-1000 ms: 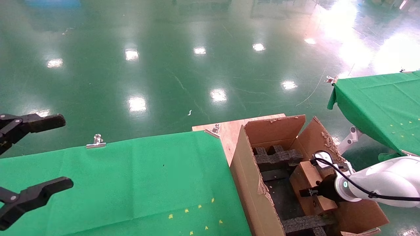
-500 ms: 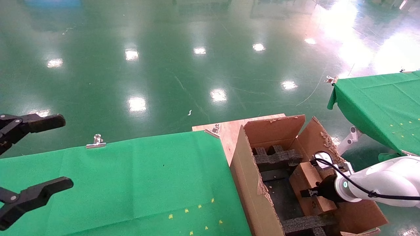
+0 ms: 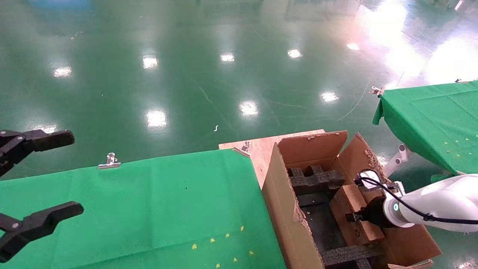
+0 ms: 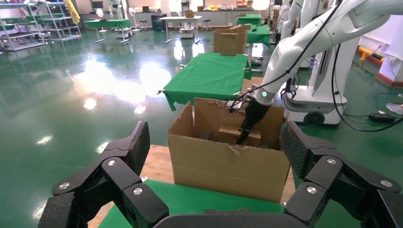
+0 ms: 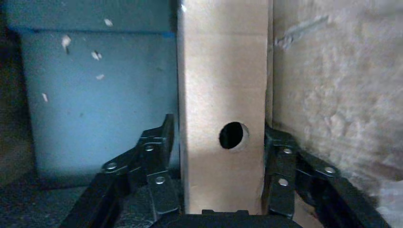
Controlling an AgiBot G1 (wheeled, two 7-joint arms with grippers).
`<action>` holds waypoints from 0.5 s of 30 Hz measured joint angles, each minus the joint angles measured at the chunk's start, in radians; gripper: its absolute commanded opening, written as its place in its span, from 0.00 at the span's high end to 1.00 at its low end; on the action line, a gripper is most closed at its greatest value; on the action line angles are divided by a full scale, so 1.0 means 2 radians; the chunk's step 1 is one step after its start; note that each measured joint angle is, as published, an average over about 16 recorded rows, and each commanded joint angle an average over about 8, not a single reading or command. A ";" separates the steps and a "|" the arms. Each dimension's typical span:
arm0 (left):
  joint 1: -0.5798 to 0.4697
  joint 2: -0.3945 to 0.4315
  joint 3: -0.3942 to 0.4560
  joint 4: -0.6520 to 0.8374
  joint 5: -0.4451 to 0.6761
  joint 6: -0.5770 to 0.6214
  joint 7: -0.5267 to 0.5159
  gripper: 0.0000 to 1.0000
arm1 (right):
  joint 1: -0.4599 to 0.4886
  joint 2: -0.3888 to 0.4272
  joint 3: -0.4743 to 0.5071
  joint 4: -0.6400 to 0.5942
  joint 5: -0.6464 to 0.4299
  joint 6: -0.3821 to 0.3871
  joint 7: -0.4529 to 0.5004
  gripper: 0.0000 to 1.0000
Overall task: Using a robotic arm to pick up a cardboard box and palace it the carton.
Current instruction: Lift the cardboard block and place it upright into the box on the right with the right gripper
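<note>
The large brown carton point(image 3: 283, 201) with ragged flaps and black foam inserts point(image 3: 315, 179) stands at the right end of the table. My right gripper point(image 3: 353, 217), on the white arm, reaches down into it and is opening to release the small cardboard box point(image 3: 349, 203). The box leans close to the carton's right wall. In the right wrist view the gripper's point(image 5: 218, 126) fingers flank the box point(image 5: 221, 71) beside its round hole, with the carton wall point(image 5: 332, 71) right next to it. My left gripper point(image 3: 74, 173) hangs open and empty at the far left.
A green-clothed table point(image 3: 149, 205) lies in front, with a bare wooden board point(image 3: 261, 147) and metal clips point(image 3: 109, 161) at its far edge. A second green table point(image 3: 433, 119) stands at the right. The left wrist view shows the carton point(image 4: 228, 166) and the right arm beyond the left gripper point(image 4: 214, 142).
The right arm has shifted slightly right and up inside the carton. The cardboard box has barely moved. The left gripper has not moved.
</note>
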 measured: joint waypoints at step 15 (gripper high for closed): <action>0.000 0.000 0.000 0.000 0.000 0.000 0.000 0.00 | 0.091 0.045 0.041 0.099 0.027 -0.035 -0.022 0.00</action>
